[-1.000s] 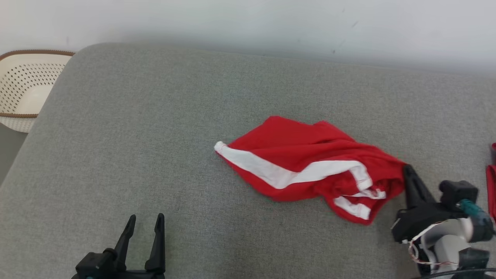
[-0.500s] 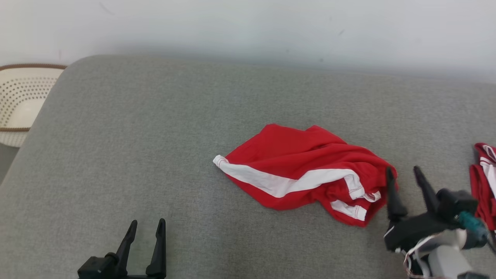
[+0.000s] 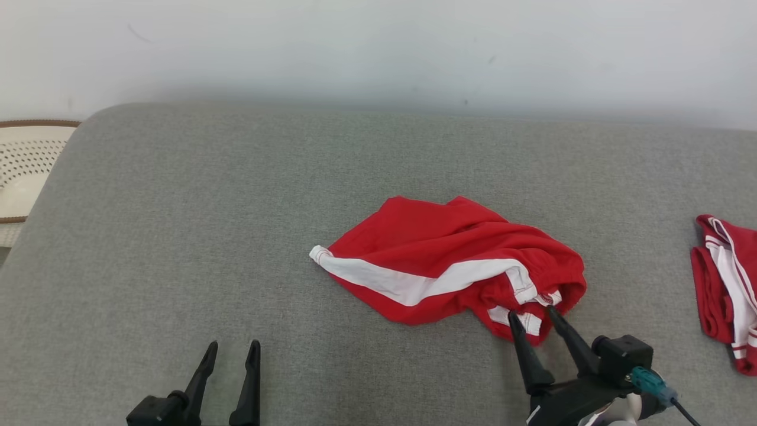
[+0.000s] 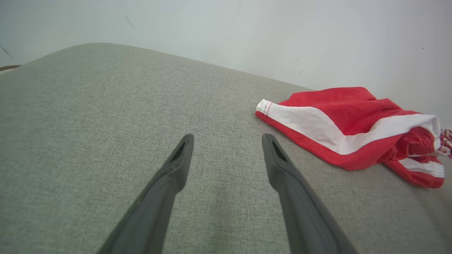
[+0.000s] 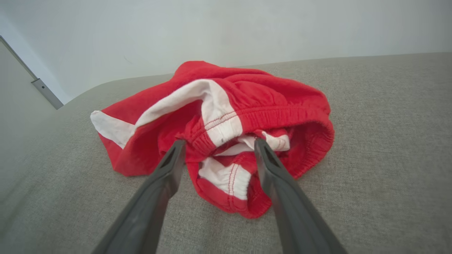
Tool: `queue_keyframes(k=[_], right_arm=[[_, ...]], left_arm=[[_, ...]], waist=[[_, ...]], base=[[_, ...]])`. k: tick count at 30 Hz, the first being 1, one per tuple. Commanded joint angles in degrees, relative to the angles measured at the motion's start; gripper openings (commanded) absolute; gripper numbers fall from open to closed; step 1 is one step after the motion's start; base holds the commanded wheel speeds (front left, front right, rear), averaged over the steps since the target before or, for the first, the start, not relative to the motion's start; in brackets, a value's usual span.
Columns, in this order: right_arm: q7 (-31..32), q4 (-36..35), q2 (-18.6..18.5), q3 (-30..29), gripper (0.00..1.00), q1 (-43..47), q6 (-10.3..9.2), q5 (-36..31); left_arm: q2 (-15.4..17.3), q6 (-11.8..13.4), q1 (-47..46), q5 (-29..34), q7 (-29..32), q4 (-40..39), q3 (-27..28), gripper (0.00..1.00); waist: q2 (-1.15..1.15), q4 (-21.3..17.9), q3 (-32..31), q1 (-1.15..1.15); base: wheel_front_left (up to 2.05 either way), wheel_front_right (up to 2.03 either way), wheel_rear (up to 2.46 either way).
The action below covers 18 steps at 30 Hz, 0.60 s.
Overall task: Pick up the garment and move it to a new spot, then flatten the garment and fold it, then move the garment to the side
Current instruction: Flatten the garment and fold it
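Garment (image 3: pixel 449 260): red shorts, white stripe, crumpled on grey cushion (image 3: pixel 177 236). Right gripper (image 3: pixel 531 313): fingers spread, grasping nothing, tips astride garment's 5 o'clock edge. Left gripper (image 3: pixel 233 344): spread, empty, at garment's 8 o'clock, well apart.

Crumpled red, white-striped garment (image 3: pixel 449 260) on grey cushion (image 3: pixel 236 225)
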Motion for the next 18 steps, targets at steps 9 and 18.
queue_keyframes(k=[9, 18], right_arm=[[0.00, 5.66, 0.30, 1.98, 1.00, -3.82, -0.05, 3.18], [0.01, 6.96, 0.60, 1.52, 0.49, -5.08, -0.05, 3.67]], left_arm=[[0.05, -0.21, 1.44, -0.34, -0.18, 0.93, -0.02, 1.00], [0.05, -0.07, 1.14, -0.91, -0.18, 0.68, -0.07, 1.00]], waist=[[0.00, 3.65, 0.39, 0.00], [0.00, 5.13, 1.70, 0.00]], base=[[0.00, 0.00, 0.00], [0.00, 0.00, 0.00]])
